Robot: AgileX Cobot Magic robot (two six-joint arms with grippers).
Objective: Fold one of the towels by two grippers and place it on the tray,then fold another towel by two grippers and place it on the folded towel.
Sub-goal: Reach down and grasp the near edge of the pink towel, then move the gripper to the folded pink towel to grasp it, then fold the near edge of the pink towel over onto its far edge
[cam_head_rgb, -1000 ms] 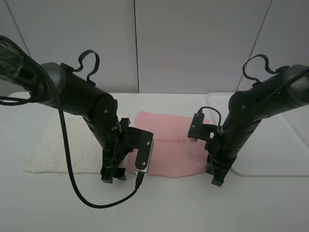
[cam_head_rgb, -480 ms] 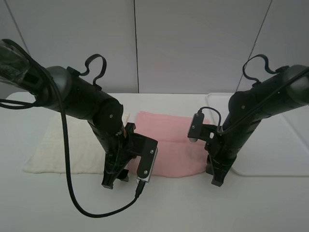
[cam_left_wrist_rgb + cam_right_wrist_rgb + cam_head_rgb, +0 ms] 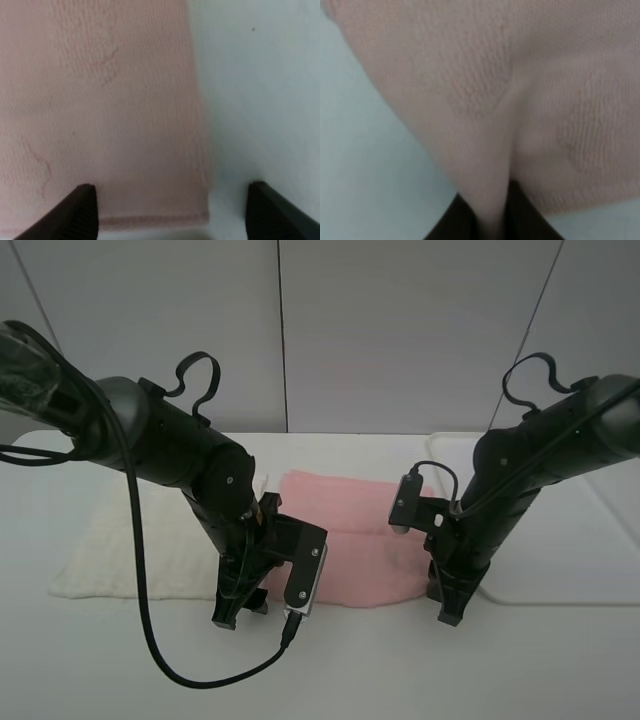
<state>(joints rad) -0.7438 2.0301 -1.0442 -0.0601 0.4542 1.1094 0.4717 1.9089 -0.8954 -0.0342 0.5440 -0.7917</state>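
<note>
Broadly, you are working over a white desk point(image 3: 330, 670), and the tray point(image 3: 585, 550) lies at its right edge. The part of the tray you can see past the right arm holds nothing, so neither cloth has reached it yet.

Next in size are the two cloths. The cream-white towel point(image 3: 140, 540) lies spread flat towards the desk's left edge. The pink towel point(image 3: 350, 530) lies at the middle of the desk, between the two arms, with a soft ridge running across it. Its near edge lies towards the front edge of the desk. It touches or slightly overlaps the cream one at its left end; you cannot tell which from here.

Treat the pink towel as light, limp terry. It will sag and drape from wherever you hold it, and a single layer can slip out of a shallow pinch. Take it at the two near corners, well in from the hem, so both ends rise together.

Your right claw point(image 3: 487, 215) is closed on the towel at its near right corner, with a tuck of pink cloth drawn up between the jaws. Your left claw point(image 3: 173, 212) stands wide apart over the near left corner. One jaw is above the cloth, the other above bare desk, and nothing is gripped. By my reading, closing it there is the next step.
</note>
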